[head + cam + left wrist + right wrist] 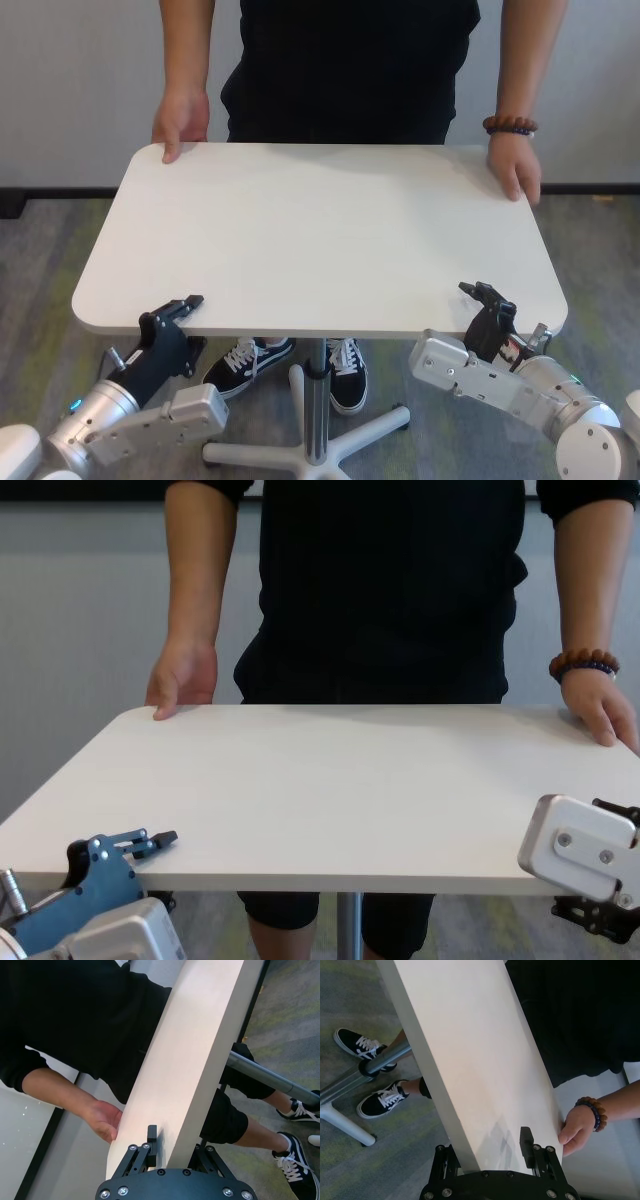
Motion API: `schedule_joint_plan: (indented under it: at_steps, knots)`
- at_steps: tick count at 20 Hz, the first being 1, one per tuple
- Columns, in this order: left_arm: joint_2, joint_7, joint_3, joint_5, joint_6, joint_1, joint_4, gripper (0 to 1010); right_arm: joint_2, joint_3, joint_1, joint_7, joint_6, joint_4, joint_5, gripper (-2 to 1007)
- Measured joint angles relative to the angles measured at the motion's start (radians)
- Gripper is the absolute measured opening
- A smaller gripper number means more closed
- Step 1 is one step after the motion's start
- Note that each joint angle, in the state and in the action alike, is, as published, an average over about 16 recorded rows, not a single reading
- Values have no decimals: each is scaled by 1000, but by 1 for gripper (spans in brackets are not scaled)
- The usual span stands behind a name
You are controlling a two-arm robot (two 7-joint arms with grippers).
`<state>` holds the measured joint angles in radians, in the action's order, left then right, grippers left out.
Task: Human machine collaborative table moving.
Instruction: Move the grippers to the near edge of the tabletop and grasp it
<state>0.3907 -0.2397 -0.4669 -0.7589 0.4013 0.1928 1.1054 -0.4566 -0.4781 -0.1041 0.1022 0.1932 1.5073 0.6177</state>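
The white table (320, 230) stands between me and the human (345, 70), who holds its far corners with one hand (181, 120) on the left and the braceleted hand (515, 165) on the right. My left gripper (185, 308) is shut on the near edge at the left; in the left wrist view its upper finger (151, 1137) lies on the top surface and the other is under the board. My right gripper (485, 300) straddles the near edge at the right, open, with its upper finger (526, 1141) a little off the tabletop (470, 1060).
Under the top, a grey pole leg (316, 395) runs down to white base feet (365, 430). The human's sneakers (245, 362) stand close to that base on grey-green carpet. A pale wall is behind the human.
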Motion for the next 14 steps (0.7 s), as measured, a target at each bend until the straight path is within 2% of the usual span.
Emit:
schedule_joint_plan:
  at_steps: [14]
  knots:
    - [0,0,0,0,0,0,0,314,0,0,0,0,0,0,0,709]
